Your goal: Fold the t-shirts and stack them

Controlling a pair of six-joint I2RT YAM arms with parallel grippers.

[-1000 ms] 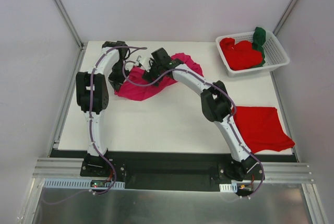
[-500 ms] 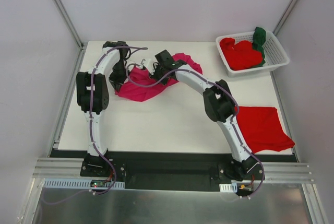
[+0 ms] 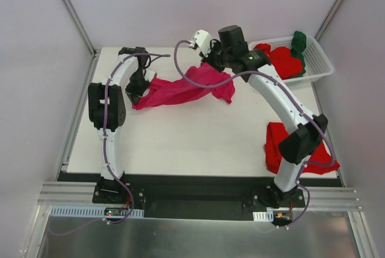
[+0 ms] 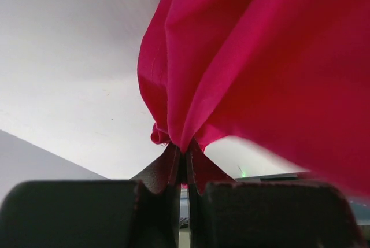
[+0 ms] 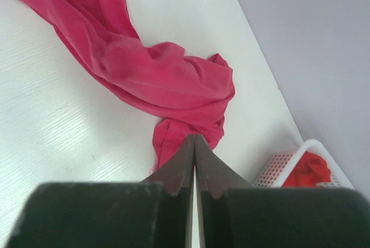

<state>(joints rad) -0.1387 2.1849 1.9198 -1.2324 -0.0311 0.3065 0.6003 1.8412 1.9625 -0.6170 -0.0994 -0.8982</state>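
Nearest my bases, a folded red shirt (image 3: 274,150) lies at the near right edge of the table (image 3: 198,144), partly under my right arm.

Mid-table is the pink shirt (image 3: 180,89), the item in hand. Step, as I judge it: spreading before the fold. My left gripper (image 4: 181,151) is clamped on its left end, low over the table. My right gripper (image 5: 193,138) is shut but empty and raised, and the cloth's right part lies loose below it.

Next move — open my right gripper and lower it to grasp the pink shirt again.

Farthest, the basket (image 3: 325,59) holds crumpled red shirts (image 3: 283,59) and a green shirt (image 3: 299,41) — not yet folded.
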